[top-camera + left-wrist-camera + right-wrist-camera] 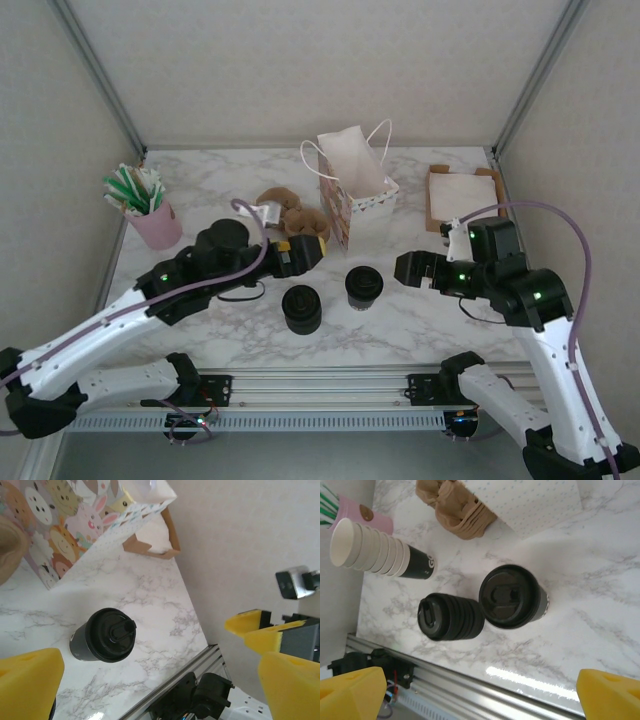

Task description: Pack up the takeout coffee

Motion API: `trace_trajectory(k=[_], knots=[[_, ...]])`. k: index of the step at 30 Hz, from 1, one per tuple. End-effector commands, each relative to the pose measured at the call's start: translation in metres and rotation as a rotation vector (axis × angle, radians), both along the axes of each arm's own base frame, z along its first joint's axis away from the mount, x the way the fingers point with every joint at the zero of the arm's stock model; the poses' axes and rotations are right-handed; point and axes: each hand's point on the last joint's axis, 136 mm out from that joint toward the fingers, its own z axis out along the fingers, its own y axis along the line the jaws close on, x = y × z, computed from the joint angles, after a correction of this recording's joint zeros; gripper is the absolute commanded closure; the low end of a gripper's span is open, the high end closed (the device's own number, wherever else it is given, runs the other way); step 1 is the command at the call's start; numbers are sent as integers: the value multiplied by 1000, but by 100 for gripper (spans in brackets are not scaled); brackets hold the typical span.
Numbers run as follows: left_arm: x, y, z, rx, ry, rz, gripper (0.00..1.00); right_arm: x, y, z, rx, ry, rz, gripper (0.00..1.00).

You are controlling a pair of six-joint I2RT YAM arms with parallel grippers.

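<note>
Marble table (400,335) is carrying everything, with both arms reaching in from the near edge. The left gripper (303,253) is hanging just beside the bag's near corner. The right gripper (408,268) is hovering near the coffee, on its right. Both are standing wide apart and holding nothing, their yellow pads (352,692) sitting at the edges of the wrist views.

Paper bag (352,190), printed with cartoon animals, is standing open at mid-table with its handles up. Cardboard tray (462,196) is lying far right and a pink cup of straws (150,215) is standing far left. Stack of cream cups (370,555) is standing upright.

Stack of black lids (301,307) is sitting toward the near edge. The takeout coffee (364,287) is standing upright just beside it, to the right and apart, in front of the bag and between the two grippers.

Handling, as judged:
- The paper wall is looking light and thin, likely denting under a hard squeeze.
- The lid is looking smooth and press-fitted, so it is poor for gripping.
- Whether it is filled, cannot tell.
- Best hold is looking like the dark lower body, below the lid rim, kept upright.
</note>
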Motion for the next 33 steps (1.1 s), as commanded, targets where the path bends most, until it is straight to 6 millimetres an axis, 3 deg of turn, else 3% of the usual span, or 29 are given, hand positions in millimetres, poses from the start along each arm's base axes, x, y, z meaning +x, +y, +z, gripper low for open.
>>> trace_trajectory(k=[1,7,13,17,26,33], knots=[[-9,18,-13,37,5,27,0,-17,1,4,39,52,0,1],[-13,26,-19,48,-24,20,1,-15,0,9,46,68,-26,1],[3,17,-14,110,-39,-14,0,14,-11,12,-84,61,-81,1],[28,15,-7,144,-32,-25,0,46,-21,21,-201,39,-133,1],[85,40,11,143,-33,49,0,145,-3,48,-360,-56,-82,1],[115,57,13,135,-36,108,0,208,18,63,-386,-171,-40,12]])
